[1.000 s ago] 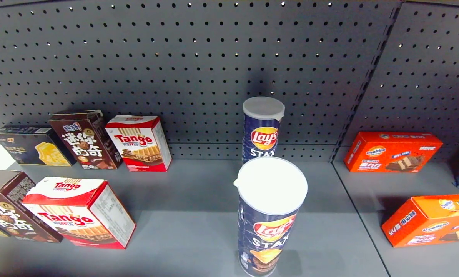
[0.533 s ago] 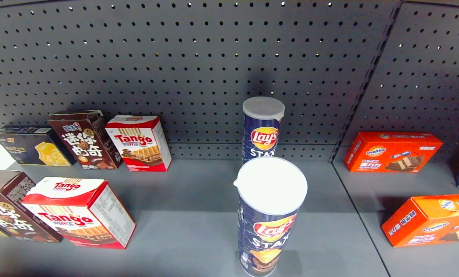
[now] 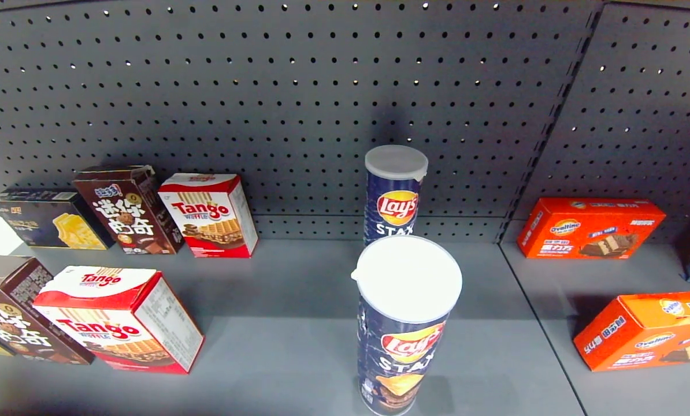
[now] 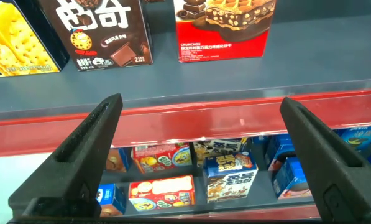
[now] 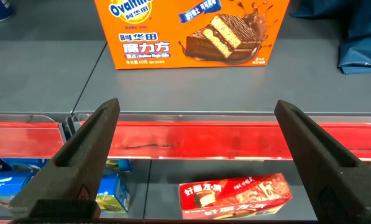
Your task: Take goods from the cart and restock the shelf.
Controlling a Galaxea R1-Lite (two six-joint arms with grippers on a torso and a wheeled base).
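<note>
The grey shelf (image 3: 299, 323) carries two tall blue chip cans, one near the front (image 3: 404, 323) and one at the back (image 3: 395, 193). Red wafer boxes (image 3: 122, 318) and brown cookie boxes (image 3: 126, 211) stand on the left, orange chocolate boxes (image 3: 590, 228) on the right. My left gripper (image 4: 201, 168) is open and holds nothing, just before the shelf's red front rail (image 4: 197, 121), below a brown cookie box (image 4: 101, 31) and a red wafer box (image 4: 225, 28). My right gripper (image 5: 197, 165) is open and holds nothing, in front of the rail (image 5: 191, 130) below an orange box (image 5: 191, 31).
A perforated back panel (image 3: 299, 86) closes the shelf behind. A dark blue bag (image 5: 359, 31) lies at the far right of the shelf. A lower shelf holds small boxes (image 4: 229, 177) and a red box (image 5: 235, 196). Bare shelf floor lies between the wafer boxes and the cans.
</note>
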